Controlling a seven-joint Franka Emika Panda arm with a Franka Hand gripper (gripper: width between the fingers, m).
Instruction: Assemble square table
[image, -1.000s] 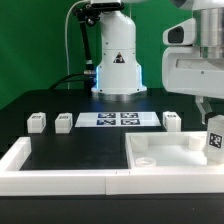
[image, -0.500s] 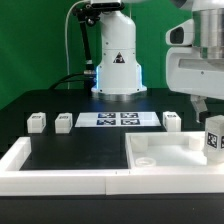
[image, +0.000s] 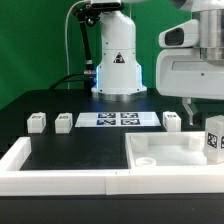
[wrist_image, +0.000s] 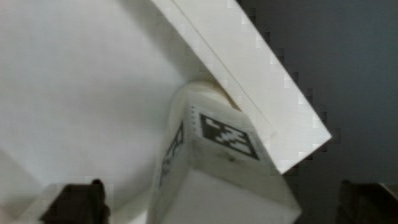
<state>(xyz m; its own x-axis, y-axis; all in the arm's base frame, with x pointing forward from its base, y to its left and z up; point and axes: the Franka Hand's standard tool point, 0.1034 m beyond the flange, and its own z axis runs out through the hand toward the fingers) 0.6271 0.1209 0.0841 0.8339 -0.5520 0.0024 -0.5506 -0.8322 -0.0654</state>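
The white square slab (image: 165, 158) lies at the front on the exterior view's right. One white tagged leg (image: 214, 138) stands upright on its near right corner. My gripper (image: 204, 112) hangs just above and slightly left of that leg, open and holding nothing. In the wrist view the leg (wrist_image: 222, 165) stands between my two dark fingertips (wrist_image: 75, 202), clear of both, with the slab (wrist_image: 89, 90) under it. Three more legs lie at the back: two on the left (image: 36, 122) (image: 64, 121) and one on the right (image: 172, 120).
The marker board (image: 120, 119) lies flat between the back legs. A long white rim wall (image: 40, 178) runs along the front and up the left side. The robot base (image: 118, 60) stands behind, with cables on the left.
My gripper has opened wider in place. The leg has stayed upright on the slab's corner.
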